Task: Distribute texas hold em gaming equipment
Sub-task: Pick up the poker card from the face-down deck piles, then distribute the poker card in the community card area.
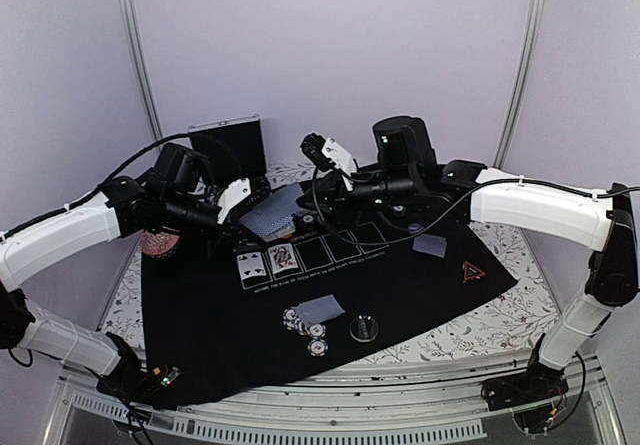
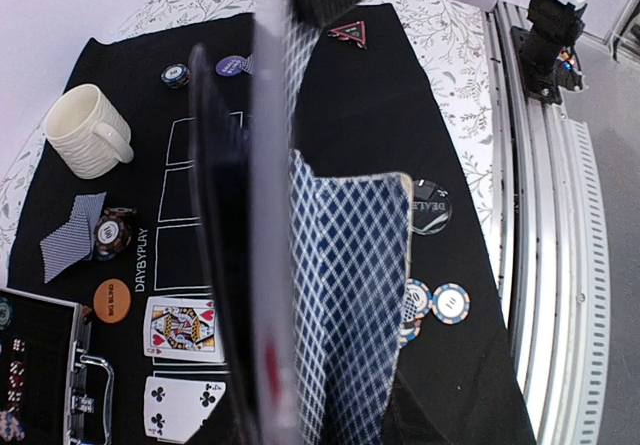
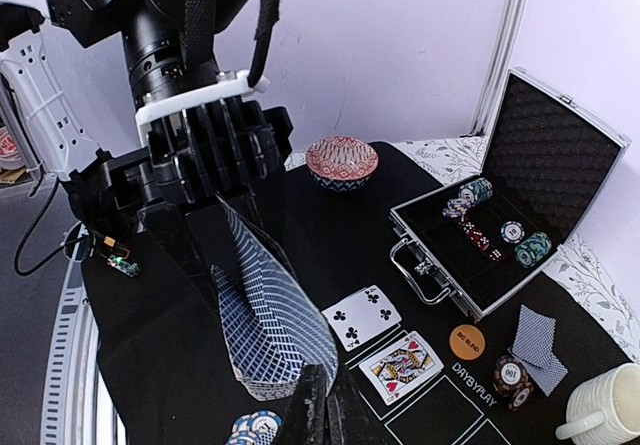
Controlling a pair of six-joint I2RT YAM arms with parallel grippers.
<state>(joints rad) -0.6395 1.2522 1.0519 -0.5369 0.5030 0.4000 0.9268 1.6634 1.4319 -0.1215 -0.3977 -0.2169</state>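
Both arms reach inward over the mat, wrists nearly meeting. The left claw, jaws partly spread, pinches the deck on edge. The right claw, pressed together, nips a card at the deck's far edge. Below the claws lie two face-up cards; chips sit just beyond the deck.

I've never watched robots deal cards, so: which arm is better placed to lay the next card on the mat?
Probably the right: the right gripper is shut beside the deck, while the left gripper is busy holding that deck.
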